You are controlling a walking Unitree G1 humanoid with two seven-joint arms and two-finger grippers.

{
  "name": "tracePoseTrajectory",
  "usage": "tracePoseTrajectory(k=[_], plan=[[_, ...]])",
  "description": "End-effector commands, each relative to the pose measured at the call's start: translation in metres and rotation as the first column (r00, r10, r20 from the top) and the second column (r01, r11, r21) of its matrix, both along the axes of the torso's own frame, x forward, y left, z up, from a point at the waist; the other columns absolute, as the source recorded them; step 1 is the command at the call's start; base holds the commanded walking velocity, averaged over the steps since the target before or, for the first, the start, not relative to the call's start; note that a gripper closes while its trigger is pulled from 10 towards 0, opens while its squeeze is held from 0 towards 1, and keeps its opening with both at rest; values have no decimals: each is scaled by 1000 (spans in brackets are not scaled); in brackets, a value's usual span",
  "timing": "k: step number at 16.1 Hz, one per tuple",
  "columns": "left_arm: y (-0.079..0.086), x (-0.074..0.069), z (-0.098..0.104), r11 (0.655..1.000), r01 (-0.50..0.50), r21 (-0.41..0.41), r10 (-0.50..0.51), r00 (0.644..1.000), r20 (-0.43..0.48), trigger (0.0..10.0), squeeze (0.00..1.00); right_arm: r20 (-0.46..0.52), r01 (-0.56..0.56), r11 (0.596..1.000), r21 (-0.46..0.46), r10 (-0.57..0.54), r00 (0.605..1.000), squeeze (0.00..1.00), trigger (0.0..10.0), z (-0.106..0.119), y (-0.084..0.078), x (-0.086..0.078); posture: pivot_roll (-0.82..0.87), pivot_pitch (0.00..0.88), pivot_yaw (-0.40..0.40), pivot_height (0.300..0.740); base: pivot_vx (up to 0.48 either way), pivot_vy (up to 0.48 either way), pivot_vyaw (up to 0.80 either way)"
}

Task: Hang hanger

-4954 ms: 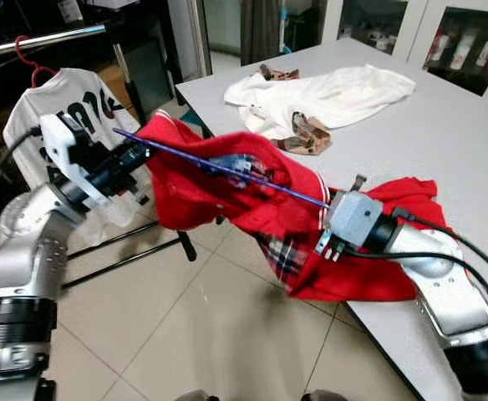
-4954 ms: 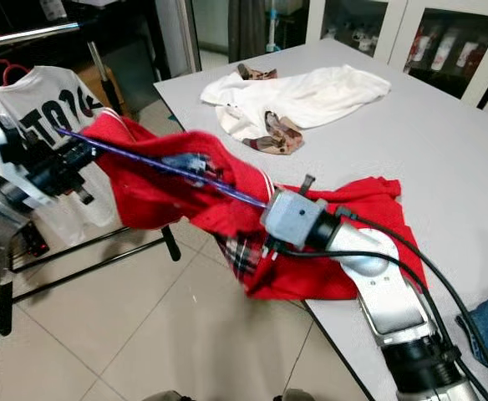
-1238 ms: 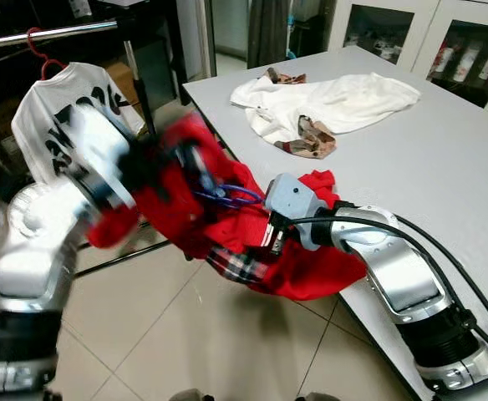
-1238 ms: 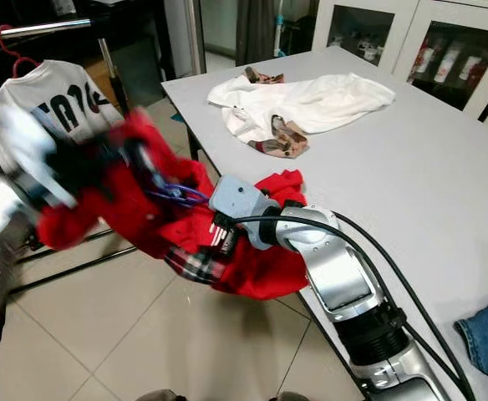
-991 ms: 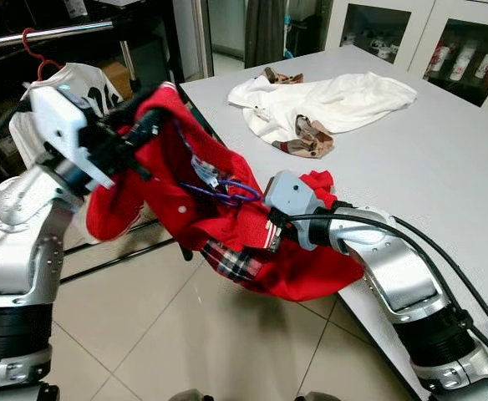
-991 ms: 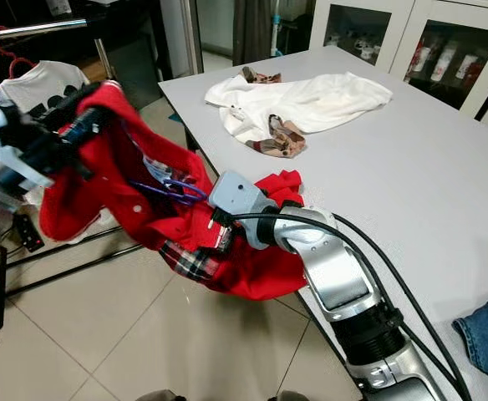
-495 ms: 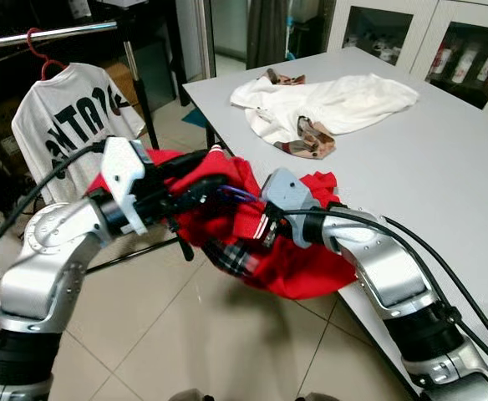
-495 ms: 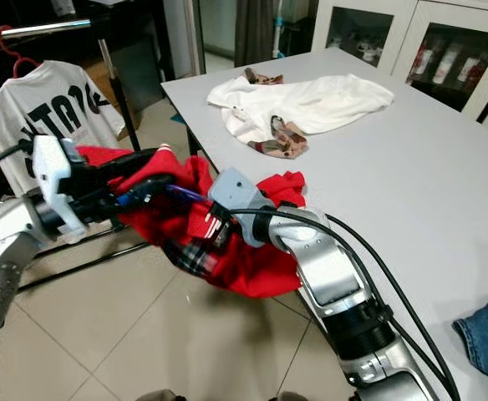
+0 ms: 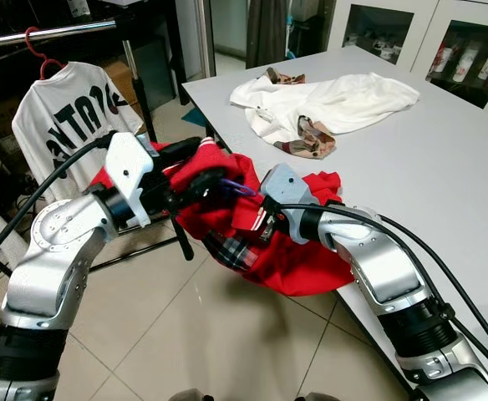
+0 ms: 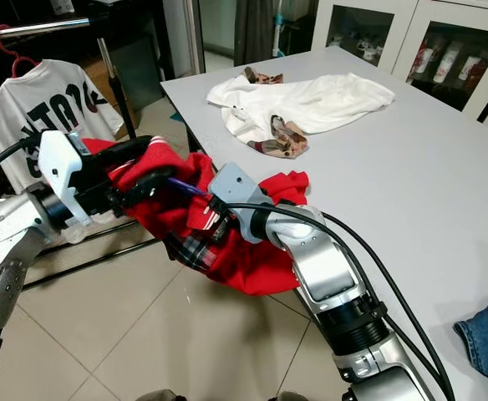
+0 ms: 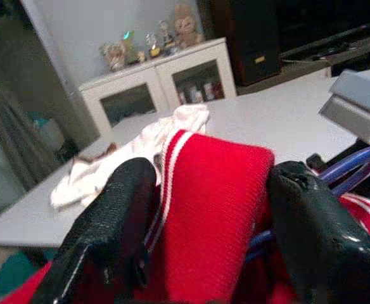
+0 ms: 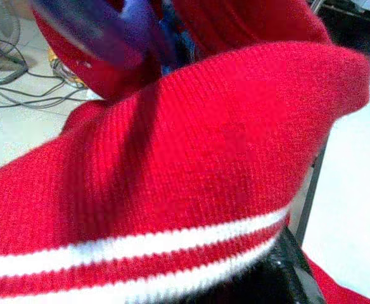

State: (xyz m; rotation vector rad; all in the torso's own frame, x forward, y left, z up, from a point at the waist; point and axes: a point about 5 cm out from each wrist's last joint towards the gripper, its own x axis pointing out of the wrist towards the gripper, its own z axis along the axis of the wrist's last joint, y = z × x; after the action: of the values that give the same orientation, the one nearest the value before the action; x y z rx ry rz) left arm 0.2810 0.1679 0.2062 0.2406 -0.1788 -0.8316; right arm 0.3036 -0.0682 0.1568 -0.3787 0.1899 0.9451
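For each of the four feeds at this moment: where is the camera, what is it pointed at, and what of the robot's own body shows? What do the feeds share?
Left eye view: on the head, looking forward and down at the grey table; both silver arms show, the right holding the red garment off its edge.
Right eye view: the head's other eye, same scene; white T-shirt hangs at left.
Left wrist view: looks along the left pincer, its fingers around red cloth.
Right wrist view: close on the striped red cuff; one finger of the right pincer.
Shared: the red garment and the purple hanger.

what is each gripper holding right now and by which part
Left gripper holds nothing yet; it is open around the red knit shirt at its white-striped ribbed collar. Right gripper's hold is hidden by the fabric.
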Motion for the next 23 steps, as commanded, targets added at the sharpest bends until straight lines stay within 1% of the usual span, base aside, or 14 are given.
tracePoseTrajectory(k=[1, 3, 4, 7, 9, 11, 13, 14, 15, 16, 17, 19, 22, 23], plan=[[-2, -4, -7, 1000, 26, 3, -26, 998, -57, 10000, 0, -7, 19, 1000, 12, -19, 1000, 0, 0, 0, -2, 2, 22, 0, 46, 736, 0, 0, 0], [4, -13, -9, 999, 31, -9, -32, 994, -107, 10000, 0, -13, 77, 997, 3, -77, 997, 0, 0, -5, -12, 8, 22, 0, 47, 736, 0, 0, 0], [7, -21, -12, 998, 42, 47, -35, 990, -139, 10000, 0, -6, 127, 992, 6, -127, 992, 0, 0, -5, -16, 14, 22, 0, 47, 736, 0, 0, 0], [8, -26, -15, 986, 36, 164, -9, 987, -160, 10000, 0, 5, 175, 984, 10, -175, 985, 0, 0, -4, -19, 21, 31, 0, 42, 736, 0, 0, 0], [28, -22, -32, 871, -69, 486, 150, 980, -129, 10000, 0, 9, 208, 978, 23, -208, 978, 0, 0, -4, -20, 26, 37, 0, 39, 736, 0, 0, 0], [33, -22, -30, 842, -108, 529, 186, 978, -97, 10000, 0, 4, 216, 976, 33, -217, 976, 0, 0, -4, -20, 27, 39, 0, 41, 736, 0, 0, 0], [27, -22, -17, 867, -126, 481, 175, 983, -58, 10000, 0, -14, 206, 978, 43, -206, 978, 0, 0, -4, -18, 26, 37, 0, 43, 736, 0, 0, 0], [18, -28, -9, 922, -85, 378, 123, 989, -78, 10000, 0, -32, 198, 978, 60, -196, 980, 0, 0, -3, -16, 24, 35, 0, 45, 736, 0, 0, 0], [6, -39, -6, 974, 4, 227, 26, 991, -128, 10000, 0, -68, 187, 976, 112, -181, 981, 0, 0, 1, -11, 20, 33, 0, 46, 736, 0, 0, 0], [-2, -51, -14, 984, 67, 168, -37, 983, -178, 10000, 0, -110, 176, 970, 168, -159, 981, 0, 0, 4, -5, 16, 31, 0, 47, 736, 0, 0, 0], [-7, -56, -20, 988, 92, 128, -64, 976, -208, 10000, 0, -127, 158, 968, 194, -135, 983, 0, 0, 7, 0, 13, 29, 0, 48, 736, 0, 0, 0], [-23, -72, -36, 988, 127, -87, -146, 954, -263, 10000, 0, -178, 88, 965, 248, -44, 983, 0, 0, 10, 13, -1, 32, 0, 43, 736, 0, 0, 0], [-24, -77, -53, 966, 19, -258, -97, 952, -292, 10000, 0, -205, 84, 969, 232, -36, 978, 0, 0, -1, 10, -5, 36, 0, 37, 736, 0, 0, 0], [-26, -84, -68, 948, -58, -313, -44, 949, -312, 10000, 0, -225, 95, 973, 209, -47, 973, 0, 0, -12, 5, -10, 40, 0, 33, 736, 0, 0, 0]])
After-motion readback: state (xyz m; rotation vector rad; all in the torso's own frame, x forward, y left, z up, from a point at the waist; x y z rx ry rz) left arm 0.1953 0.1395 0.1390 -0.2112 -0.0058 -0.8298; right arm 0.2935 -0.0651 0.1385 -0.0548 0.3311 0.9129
